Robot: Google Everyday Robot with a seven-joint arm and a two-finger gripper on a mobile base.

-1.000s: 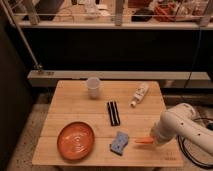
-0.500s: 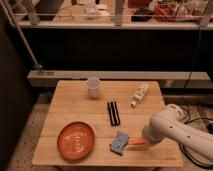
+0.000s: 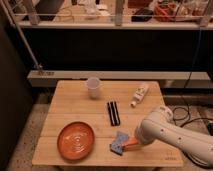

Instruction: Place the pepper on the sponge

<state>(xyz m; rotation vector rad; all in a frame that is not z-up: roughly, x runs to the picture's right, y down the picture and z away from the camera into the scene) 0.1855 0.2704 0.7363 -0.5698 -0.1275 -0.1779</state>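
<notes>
The pepper shows only as a short orange strip at 3 o'clock of the sponge. Its tip reaches past the sponge's right edge, and whether it rests there or hangs just above cannot be told. The gripper is right at the pepper and holding it, tucked under the white arm, so how far it is open is hidden. The sponge lies near the table's front edge, with the orange plate at its 9 o'clock and the black bar at 12. The risk, as I judge it, is that a pepper set on the rim of a soft, wavy sponge rolls off toward 3 o'clock, or that the arm nudges the light sponge forward off the table.
</notes>
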